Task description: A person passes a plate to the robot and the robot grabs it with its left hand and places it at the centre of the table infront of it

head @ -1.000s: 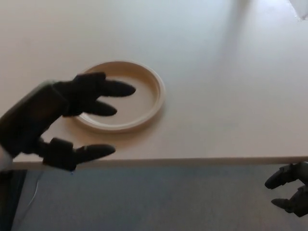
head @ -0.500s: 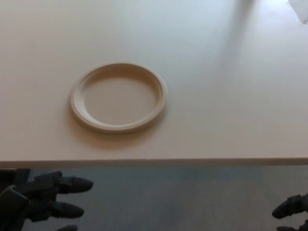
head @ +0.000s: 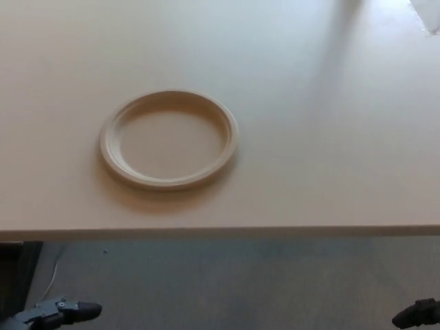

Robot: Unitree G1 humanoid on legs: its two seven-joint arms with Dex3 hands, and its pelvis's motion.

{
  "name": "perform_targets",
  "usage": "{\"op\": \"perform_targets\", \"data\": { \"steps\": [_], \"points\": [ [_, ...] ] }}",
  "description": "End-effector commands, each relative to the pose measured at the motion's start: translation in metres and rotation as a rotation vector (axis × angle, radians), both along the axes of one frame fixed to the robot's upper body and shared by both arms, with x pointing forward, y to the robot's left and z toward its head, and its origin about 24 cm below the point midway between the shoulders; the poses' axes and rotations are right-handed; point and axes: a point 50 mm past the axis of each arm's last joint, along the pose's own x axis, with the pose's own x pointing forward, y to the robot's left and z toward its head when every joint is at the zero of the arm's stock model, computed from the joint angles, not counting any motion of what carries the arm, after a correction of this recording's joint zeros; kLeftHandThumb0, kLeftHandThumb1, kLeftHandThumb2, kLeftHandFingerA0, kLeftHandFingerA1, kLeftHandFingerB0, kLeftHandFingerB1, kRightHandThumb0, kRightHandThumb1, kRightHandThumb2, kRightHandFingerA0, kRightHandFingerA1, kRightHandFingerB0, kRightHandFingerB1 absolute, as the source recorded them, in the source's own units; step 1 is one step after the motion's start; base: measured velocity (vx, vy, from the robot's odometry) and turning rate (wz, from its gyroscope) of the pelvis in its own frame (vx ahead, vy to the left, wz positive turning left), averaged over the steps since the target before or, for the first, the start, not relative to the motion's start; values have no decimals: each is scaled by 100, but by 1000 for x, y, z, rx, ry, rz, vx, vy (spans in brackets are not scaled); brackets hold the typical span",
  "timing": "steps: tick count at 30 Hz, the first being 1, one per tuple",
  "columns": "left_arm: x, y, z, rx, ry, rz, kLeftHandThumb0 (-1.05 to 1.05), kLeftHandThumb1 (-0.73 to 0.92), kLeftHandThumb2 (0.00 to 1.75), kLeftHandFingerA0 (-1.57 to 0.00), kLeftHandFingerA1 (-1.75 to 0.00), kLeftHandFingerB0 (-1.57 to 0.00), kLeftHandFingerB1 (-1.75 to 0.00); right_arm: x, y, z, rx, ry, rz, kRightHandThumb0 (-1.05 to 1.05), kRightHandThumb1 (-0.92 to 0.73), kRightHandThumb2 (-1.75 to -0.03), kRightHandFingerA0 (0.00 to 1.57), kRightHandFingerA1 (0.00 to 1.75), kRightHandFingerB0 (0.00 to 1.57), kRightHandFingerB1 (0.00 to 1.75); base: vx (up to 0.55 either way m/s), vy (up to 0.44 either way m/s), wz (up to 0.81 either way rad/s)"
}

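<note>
A cream round plate (head: 169, 139) lies flat on the pale table (head: 330, 137), left of the middle and close to the front edge. Nothing touches it. Only a small dark part of my left hand (head: 60, 313) shows at the bottom left corner, below the table edge and well clear of the plate. A sliver of my right hand (head: 417, 315) shows at the bottom right corner, also below the table edge. Both hands are mostly cut off by the picture's lower border.
The table's front edge (head: 220, 232) runs across the lower part of the view, with grey floor (head: 227, 289) beneath it. A white cable (head: 49, 278) lies on the floor at the lower left. A bright patch marks the far right corner.
My left hand has drawn back from above the plate, dropped below the table edge and sunk almost out of view. My right hand has also lowered. The plate has stayed in place.
</note>
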Motion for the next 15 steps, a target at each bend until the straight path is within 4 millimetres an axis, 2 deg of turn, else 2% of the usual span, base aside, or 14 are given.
{"op": "perform_targets", "data": {
  "steps": [1,6,11,12,14,15],
  "points": [
    [8,23,-2,183,-47,40,-54,61,59,-53,-40,-45,-37,-1,-2,2,15,-78,-53,-65,-72,-61,61,73,31,50,0,0,0],
    [9,37,-10,258,27,54,-52,60,58,-48,-40,-39,-35,0,0,3,30,-99,-62,-67,-75,-62,59,70,30,49,0,0,0],
    [11,36,-22,260,90,102,-54,61,58,-42,-38,-35,-32,-5,-3,1,29,-100,-61,-70,-79,-64,56,67,31,49,0,0,0],
    [11,35,-28,260,113,132,-55,48,86,-35,-54,-21,-44,-9,-4,-2,27,-86,-61,-71,-80,-64,55,66,30,49,0,0,0],
    [11,36,-31,267,128,155,-57,48,85,-34,-53,-21,-44,-12,-3,-4,27,-76,-57,-71,-81,-64,54,65,30,49,0,0,0],
    [13,38,-32,281,130,173,-53,63,59,-39,-40,-32,-33,-13,-3,-4,34,-76,-61,-75,-82,-64,52,67,31,51,0,0,0]
  ]
}}
